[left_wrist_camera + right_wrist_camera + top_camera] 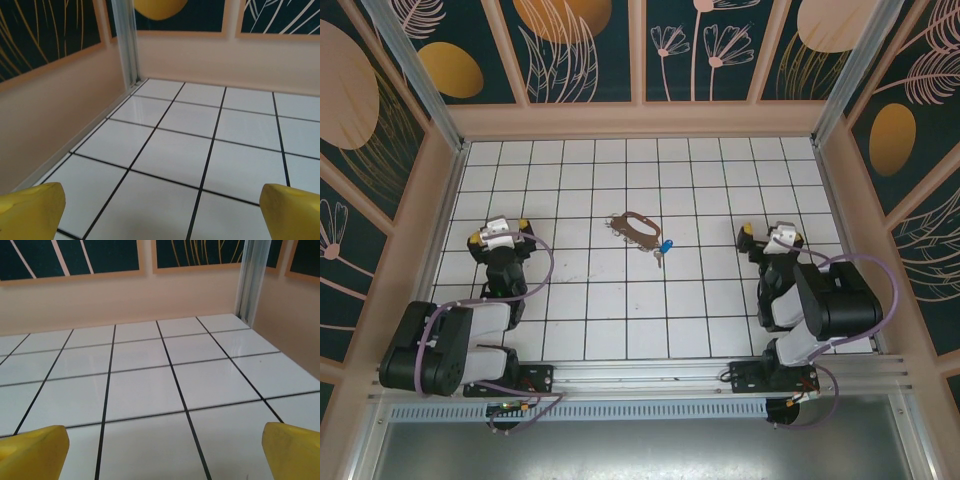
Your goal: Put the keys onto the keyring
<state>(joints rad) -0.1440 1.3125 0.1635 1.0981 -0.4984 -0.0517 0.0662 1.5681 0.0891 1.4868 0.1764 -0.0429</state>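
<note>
The keyring [634, 228], a brown oval strap loop, lies flat on the white tiled floor near the middle in the top view. Just off its lower right end lies a tiny key [665, 247] with a bright blue head and a short metal blade. My left gripper [501, 234] hovers at the left, well away from the loop, its yellow fingertips [30, 210] wide apart over bare tile. My right gripper [771, 238] sits at the right, also apart from the key, open with nothing between its yellow fingertips [292, 450].
Pinkish walls [640, 120] with dark floral panels enclose the tiled floor on three sides. Metal corner posts [125, 42] [252, 277] stand at the back corners. An aluminium rail [650, 385] runs along the near edge under both arm bases.
</note>
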